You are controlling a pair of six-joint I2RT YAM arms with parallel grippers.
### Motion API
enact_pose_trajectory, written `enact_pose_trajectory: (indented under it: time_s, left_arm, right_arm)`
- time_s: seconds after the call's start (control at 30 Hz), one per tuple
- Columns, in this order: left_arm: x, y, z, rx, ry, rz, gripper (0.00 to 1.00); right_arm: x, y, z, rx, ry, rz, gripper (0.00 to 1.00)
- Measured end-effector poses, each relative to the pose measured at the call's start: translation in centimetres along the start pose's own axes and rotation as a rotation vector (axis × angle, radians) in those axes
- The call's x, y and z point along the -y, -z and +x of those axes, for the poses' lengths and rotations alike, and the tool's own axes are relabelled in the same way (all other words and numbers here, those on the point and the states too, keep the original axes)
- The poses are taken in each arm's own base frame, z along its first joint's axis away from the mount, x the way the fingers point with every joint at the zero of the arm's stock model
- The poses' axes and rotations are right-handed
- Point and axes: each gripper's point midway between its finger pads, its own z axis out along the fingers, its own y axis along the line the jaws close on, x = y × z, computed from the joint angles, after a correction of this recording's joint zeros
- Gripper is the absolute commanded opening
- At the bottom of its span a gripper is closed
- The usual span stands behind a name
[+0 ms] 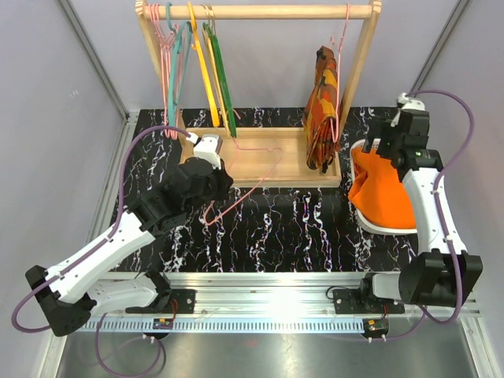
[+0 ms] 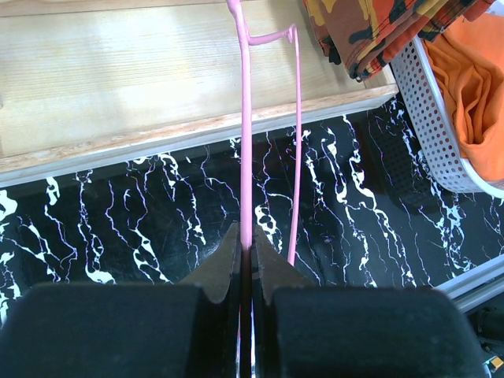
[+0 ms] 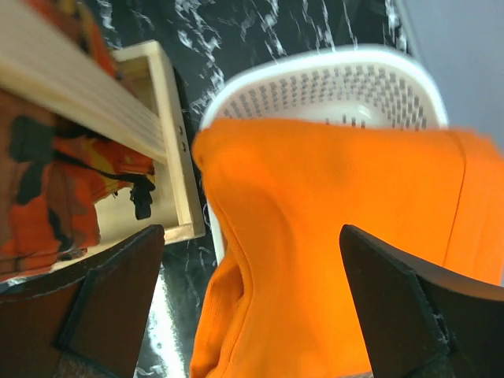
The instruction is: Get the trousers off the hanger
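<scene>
The pale-pink wire hanger (image 1: 256, 148) is held bare in the air above the wooden rack base and the black marble table. My left gripper (image 1: 214, 183) is shut on its wire. In the left wrist view the wire (image 2: 246, 142) runs straight out from between the closed fingers (image 2: 246, 232). The plain orange trousers (image 1: 382, 193) hang over the rim of a white perforated basket (image 1: 390, 227) at the right, off the hanger. My right gripper (image 1: 387, 146) hovers above them, jaws wide open. In the right wrist view the cloth (image 3: 331, 236) lies below the open gripper (image 3: 252, 230).
A wooden rack (image 1: 260, 12) stands at the back, with green, yellow and pink hangers (image 1: 197, 71) at its left end. A camouflage garment (image 1: 321, 110) hangs at its right end, close to the basket. The rack's tray base (image 2: 118, 79) lies just beyond my left gripper.
</scene>
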Motion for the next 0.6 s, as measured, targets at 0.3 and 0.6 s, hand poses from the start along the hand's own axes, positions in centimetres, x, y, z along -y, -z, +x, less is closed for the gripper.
enact_pose_trajectory:
  time_s: [0.3, 0.6]
  left_arm:
    - [-0.4, 1.2, 0.2, -0.011, -0.015, 0.003, 0.0]
    - [-0.5, 1.7, 0.3, -0.031, -0.049, 0.012, 0.0]
  right_arm:
    - [2.5, -5.3, 11.1, -0.353, -0.162, 0.099, 0.99]
    - [4.8, -8.1, 18.1, -0.576, -0.017, 0.197, 0.96]
